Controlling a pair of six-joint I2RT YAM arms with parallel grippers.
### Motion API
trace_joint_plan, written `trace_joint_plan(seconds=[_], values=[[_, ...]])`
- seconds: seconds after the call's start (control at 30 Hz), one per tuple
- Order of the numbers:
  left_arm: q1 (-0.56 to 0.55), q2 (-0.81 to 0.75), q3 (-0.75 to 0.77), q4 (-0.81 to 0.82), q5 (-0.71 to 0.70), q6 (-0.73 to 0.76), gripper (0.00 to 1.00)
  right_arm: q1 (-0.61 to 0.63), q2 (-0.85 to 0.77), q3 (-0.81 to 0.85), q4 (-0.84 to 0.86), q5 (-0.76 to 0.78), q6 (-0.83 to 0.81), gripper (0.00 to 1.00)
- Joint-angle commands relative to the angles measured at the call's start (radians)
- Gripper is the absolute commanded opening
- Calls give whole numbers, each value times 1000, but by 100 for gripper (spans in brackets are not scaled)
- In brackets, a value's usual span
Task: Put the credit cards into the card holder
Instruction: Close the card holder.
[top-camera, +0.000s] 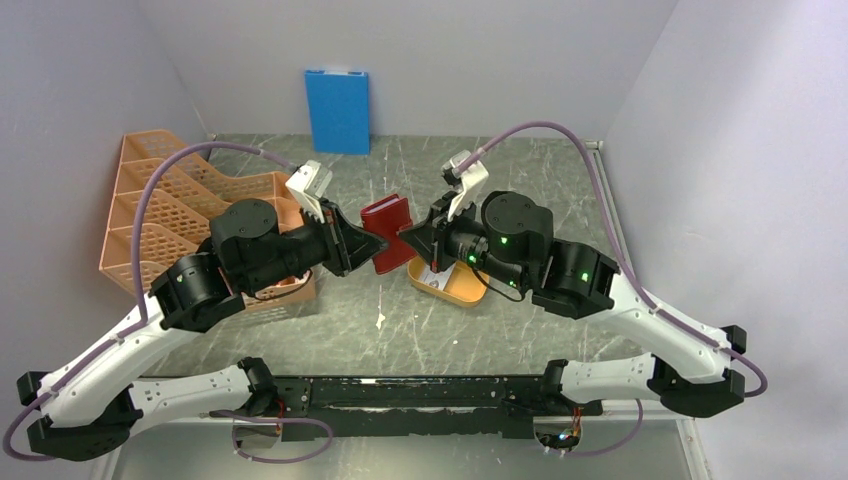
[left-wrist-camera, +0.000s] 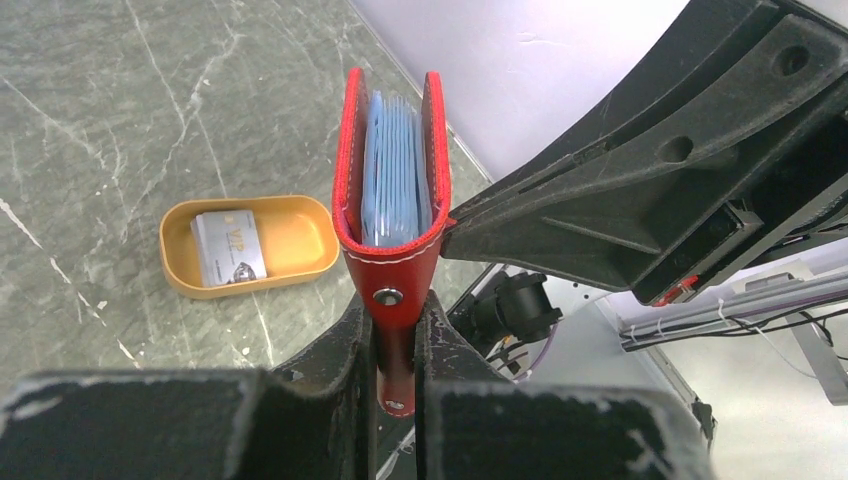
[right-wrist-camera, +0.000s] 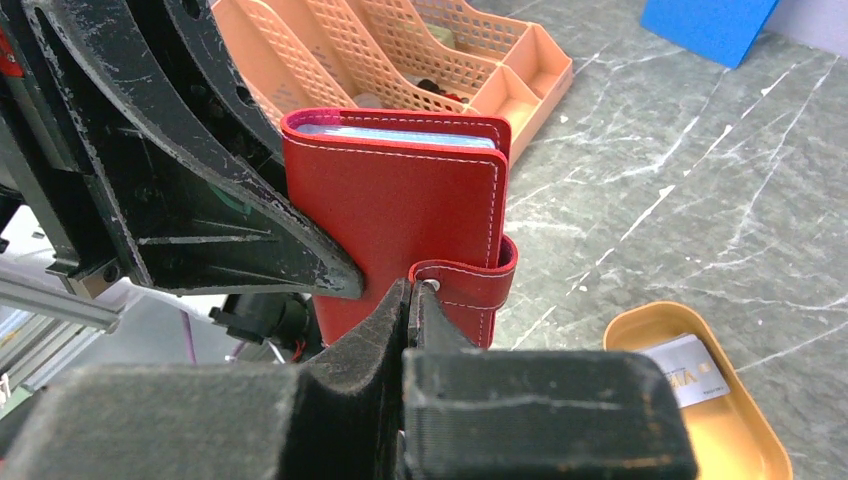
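Note:
The dark-red card holder (top-camera: 386, 232) hangs in the air between my two grippers. My left gripper (left-wrist-camera: 395, 325) is shut on the strip at its folded edge. The holder (left-wrist-camera: 390, 255) gapes slightly, and pale blue clear sleeves stand inside it. My right gripper (right-wrist-camera: 413, 297) is shut on the end of the holder's snap tab (right-wrist-camera: 478, 285), which wraps round the holder's edge (right-wrist-camera: 400, 215). A small stack of white credit cards (left-wrist-camera: 229, 247) lies in the yellow tray; it also shows in the right wrist view (right-wrist-camera: 688, 368).
The yellow-orange oval tray (top-camera: 462, 292) lies on the table under my right wrist. An orange mesh file rack (top-camera: 170, 195) stands at the left. A blue board (top-camera: 337, 110) leans on the back wall. Grey walls close in on both sides.

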Motion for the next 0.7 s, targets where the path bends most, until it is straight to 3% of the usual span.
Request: trace_joint_plan(seconds=[0.0, 0.67], values=[[-14, 11, 31, 84, 147, 0, 5, 2, 41, 16, 46, -35, 34, 0], [-14, 20, 26, 164, 279, -37, 5, 9, 118, 39, 42, -55, 70, 0]])
